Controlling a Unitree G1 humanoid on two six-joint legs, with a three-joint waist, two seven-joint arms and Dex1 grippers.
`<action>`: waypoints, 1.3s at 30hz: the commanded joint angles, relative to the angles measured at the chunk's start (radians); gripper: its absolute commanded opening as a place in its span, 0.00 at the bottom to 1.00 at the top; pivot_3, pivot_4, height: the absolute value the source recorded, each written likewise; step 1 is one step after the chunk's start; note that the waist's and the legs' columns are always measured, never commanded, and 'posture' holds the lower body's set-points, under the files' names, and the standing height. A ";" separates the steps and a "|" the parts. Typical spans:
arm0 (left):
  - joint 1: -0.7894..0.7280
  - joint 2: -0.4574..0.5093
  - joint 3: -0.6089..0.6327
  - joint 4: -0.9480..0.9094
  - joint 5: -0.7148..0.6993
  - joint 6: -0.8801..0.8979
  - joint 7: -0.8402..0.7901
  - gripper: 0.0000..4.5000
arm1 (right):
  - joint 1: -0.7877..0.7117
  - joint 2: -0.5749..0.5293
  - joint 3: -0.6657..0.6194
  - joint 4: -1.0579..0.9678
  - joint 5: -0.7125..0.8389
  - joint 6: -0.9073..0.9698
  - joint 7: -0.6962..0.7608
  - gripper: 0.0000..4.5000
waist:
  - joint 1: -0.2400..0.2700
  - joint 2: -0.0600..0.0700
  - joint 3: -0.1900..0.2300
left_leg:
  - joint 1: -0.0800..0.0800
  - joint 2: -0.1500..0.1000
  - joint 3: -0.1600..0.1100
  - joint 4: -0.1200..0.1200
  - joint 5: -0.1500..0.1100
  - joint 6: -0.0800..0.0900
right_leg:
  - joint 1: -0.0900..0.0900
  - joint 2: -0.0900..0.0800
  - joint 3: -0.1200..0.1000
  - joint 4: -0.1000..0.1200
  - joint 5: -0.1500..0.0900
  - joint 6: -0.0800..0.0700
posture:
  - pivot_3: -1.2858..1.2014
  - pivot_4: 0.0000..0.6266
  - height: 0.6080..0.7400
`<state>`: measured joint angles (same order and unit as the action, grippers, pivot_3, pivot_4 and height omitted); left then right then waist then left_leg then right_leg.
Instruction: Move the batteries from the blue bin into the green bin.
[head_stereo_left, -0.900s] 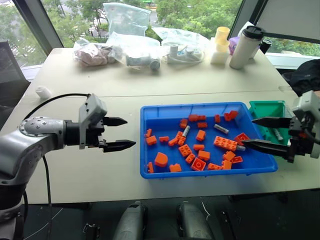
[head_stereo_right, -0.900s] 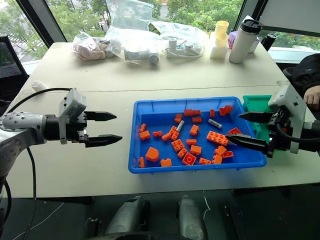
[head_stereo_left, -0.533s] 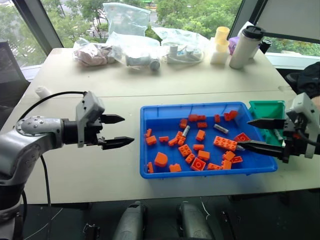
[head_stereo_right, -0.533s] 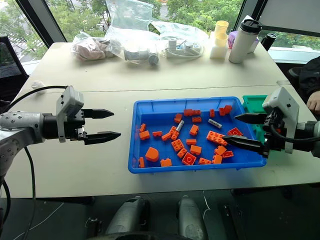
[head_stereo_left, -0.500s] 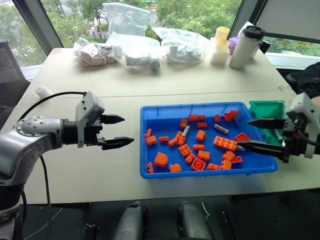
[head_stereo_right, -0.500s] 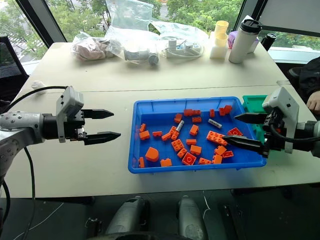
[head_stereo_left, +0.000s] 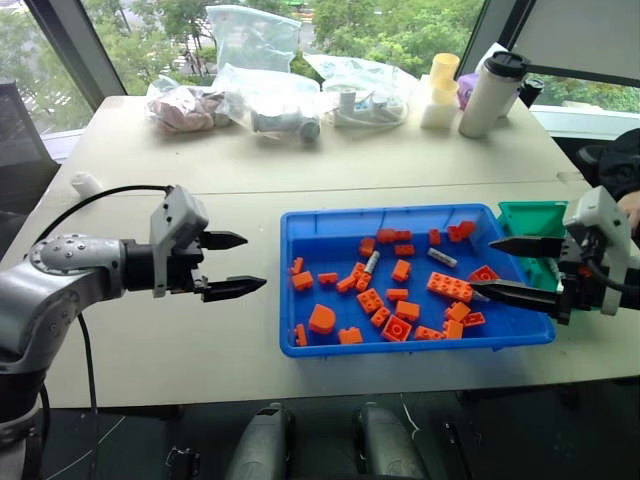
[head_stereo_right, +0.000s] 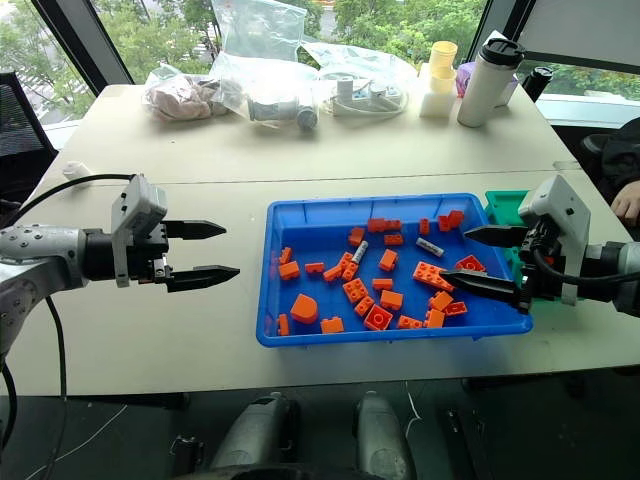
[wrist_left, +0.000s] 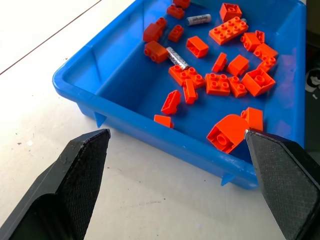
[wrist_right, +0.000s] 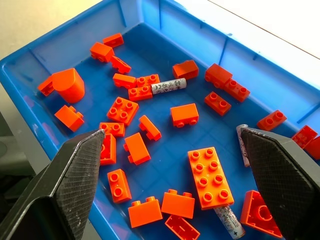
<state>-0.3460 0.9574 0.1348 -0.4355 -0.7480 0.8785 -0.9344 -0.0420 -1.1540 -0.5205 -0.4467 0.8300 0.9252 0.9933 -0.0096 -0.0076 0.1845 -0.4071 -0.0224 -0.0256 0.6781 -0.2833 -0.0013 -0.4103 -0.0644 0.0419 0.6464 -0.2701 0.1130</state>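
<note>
My right pincer (head_stereo_right: 485, 262) has drifted a little inward from the green bin (head_stereo_left: 535, 218) and now hangs spread wide and empty over the right end of the blue bin (head_stereo_right: 300, 340); my left pincer (head_stereo_left: 232, 265) stays spread over the desk (head_stereo_left: 150, 340), left of the bin. I judge I am lining up for the next pick.

Three batteries (wrist_right: 169, 86) lie among the orange bricks (wrist_right: 210, 170) in the blue bin: one by the centre, one (wrist_right: 242, 145) near my right finger, and one (wrist_right: 229, 221) poking out from under the big brick, showing a plus mark. The centre battery bears small dark print I cannot read. At least one battery seems to lie in the green bin already.
</note>
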 joint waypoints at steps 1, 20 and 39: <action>-0.005 0.012 0.028 -0.008 0.009 -0.021 0.000 1.00 | -0.022 0.006 -0.011 -0.017 0.006 -0.015 -0.005 0.99 | 0.000 0.000 0.000 | 0.000 0.000 0.000 0.000 0.000 0.000 | 0.000 0.000 0.000 0.000 0.000 0.000 | 0.52 0.24 1.00; -0.149 0.111 -0.122 0.016 0.099 -0.106 -0.208 1.00 | -0.546 0.275 0.698 0.249 -0.364 -0.233 -0.004 0.99 | -0.001 -0.001 0.001 | -0.002 -0.001 0.001 0.000 0.000 0.000 | -0.003 0.001 -0.001 0.001 0.000 0.000 | 0.52 0.24 1.00; -0.089 0.030 -0.128 -0.034 0.126 -0.100 -0.093 1.00 | -0.661 0.464 0.828 0.502 -0.636 -0.256 -0.029 0.99 | -0.004 -0.001 0.001 | -0.002 -0.001 0.002 0.000 0.000 0.000 | -0.005 0.001 0.000 0.003 0.000 0.000 | 0.52 0.24 1.00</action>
<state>-0.4288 0.9884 -0.0060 -0.4543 -0.6270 0.7957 -1.0313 -0.6892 -0.6920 0.3138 0.0782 0.1995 0.6709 0.9575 -0.0139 -0.0083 0.1853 -0.4090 -0.0235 -0.0240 0.6782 -0.2832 -0.0016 -0.4153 -0.0629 0.0416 0.6496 -0.2699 0.1131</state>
